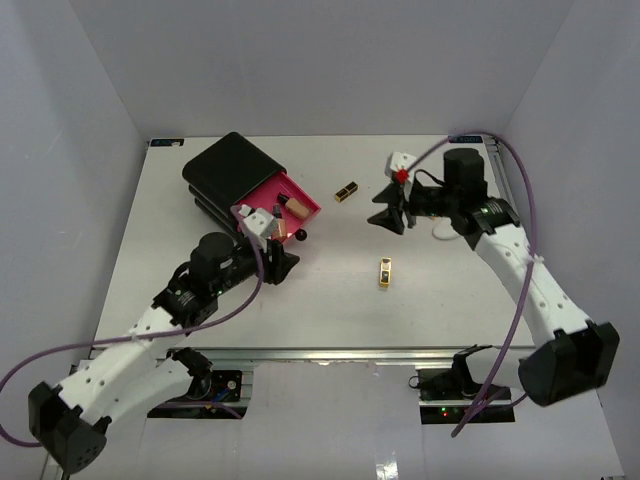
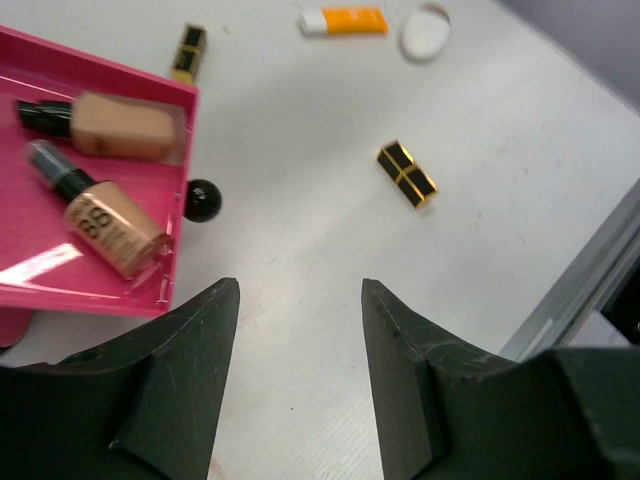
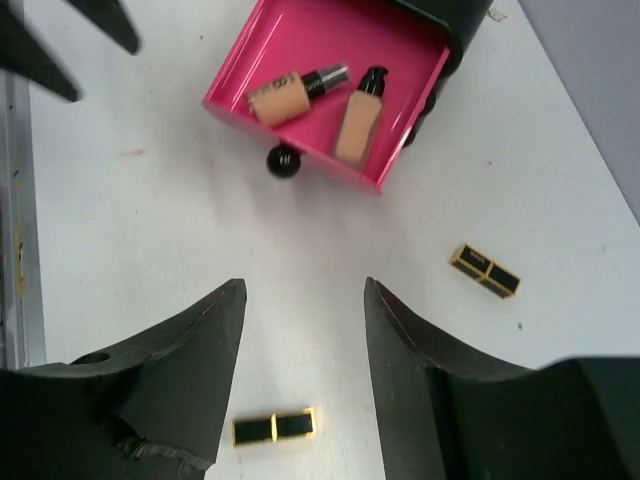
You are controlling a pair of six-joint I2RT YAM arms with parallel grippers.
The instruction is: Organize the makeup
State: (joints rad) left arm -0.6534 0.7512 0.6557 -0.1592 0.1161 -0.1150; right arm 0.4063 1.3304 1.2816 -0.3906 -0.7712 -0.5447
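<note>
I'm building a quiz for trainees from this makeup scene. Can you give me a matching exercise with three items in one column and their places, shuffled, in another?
Things:
1. foundation bottles
2. orange tube
3. lipstick nearest the front edge

Places:
A. beside the white puff
B. alone on the bare table
C. inside the open pink drawer

Pairs: 1-C, 2-A, 3-B.

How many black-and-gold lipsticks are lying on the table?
2. The far lipstick lies just right of the pink drawer; the near lipstick lies alone mid-table. Others may be hidden in the black box.
</note>
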